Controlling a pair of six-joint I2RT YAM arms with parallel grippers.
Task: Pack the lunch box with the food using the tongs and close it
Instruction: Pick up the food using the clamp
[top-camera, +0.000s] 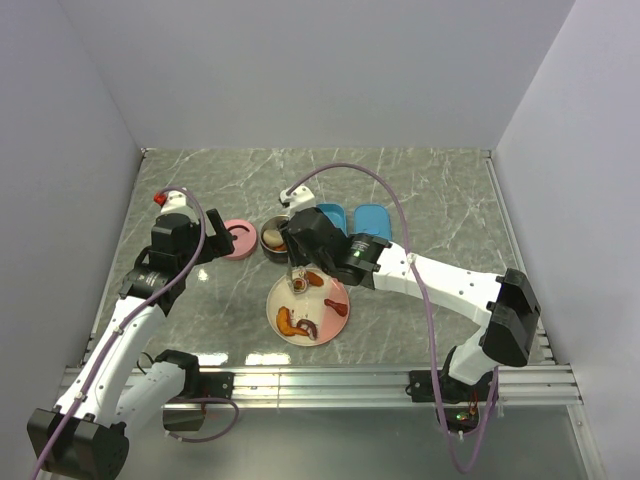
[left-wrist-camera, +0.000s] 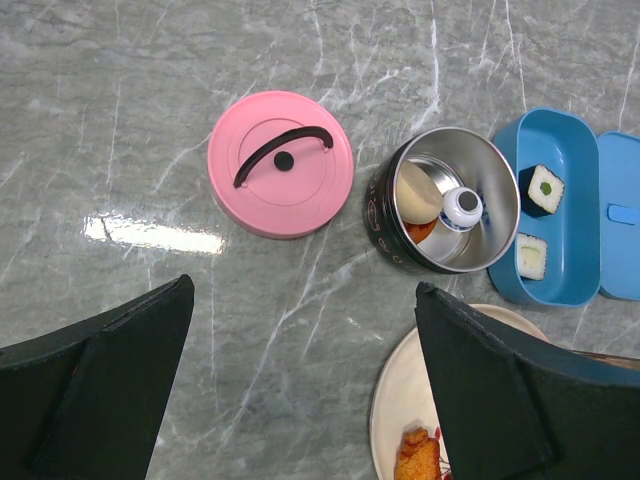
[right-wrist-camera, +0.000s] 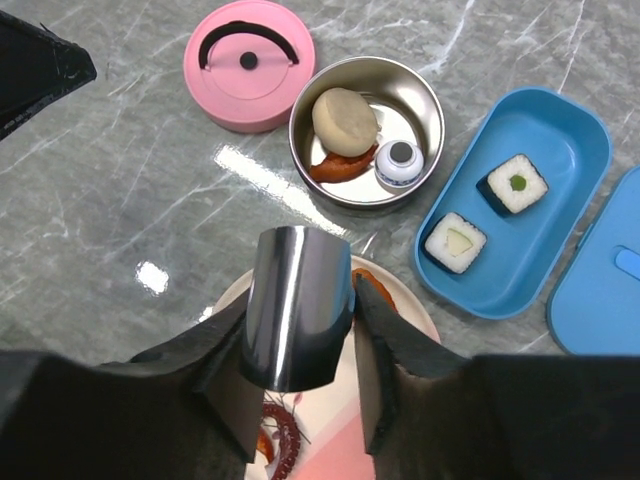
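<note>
**A:** What are the tongs made of, and where are they?

**B:** The tongs (right-wrist-camera: 295, 270) are slim polished metal, a mirror-smooth strip folded at the joined end. The right gripper (right-wrist-camera: 300, 330) pinches them, its black fingers (right-wrist-camera: 390, 350) pressed against both flat sides, above the cream plate (left-wrist-camera: 395, 410).

**A:** Which way do they point?

**B:** The joined end is up at the wrist and the long axis runs steeply down toward the plate (the tips are hidden from the wrist camera).

**A:** And the other arm?

**B:** The left gripper (left-wrist-camera: 302, 290) is spread wide and holds nothing. It hangs over the grey marbled tabletop (right-wrist-camera: 120, 180), near the round pink lid (right-wrist-camera: 220, 80).

**A:** Where is the food?

**B:** Two white sushi squares (right-wrist-camera: 517, 183) lie in the glossy blue lunch box (right-wrist-camera: 560, 150), with its blue lid (right-wrist-camera: 600, 300) just beside it. A smooth beige bun (right-wrist-camera: 345, 117) rests in the round steel pot (right-wrist-camera: 428, 100). A crumbed orange shrimp (left-wrist-camera: 420, 455) and a red sausage (right-wrist-camera: 280, 435) with curled legs lie on the plate.
</note>
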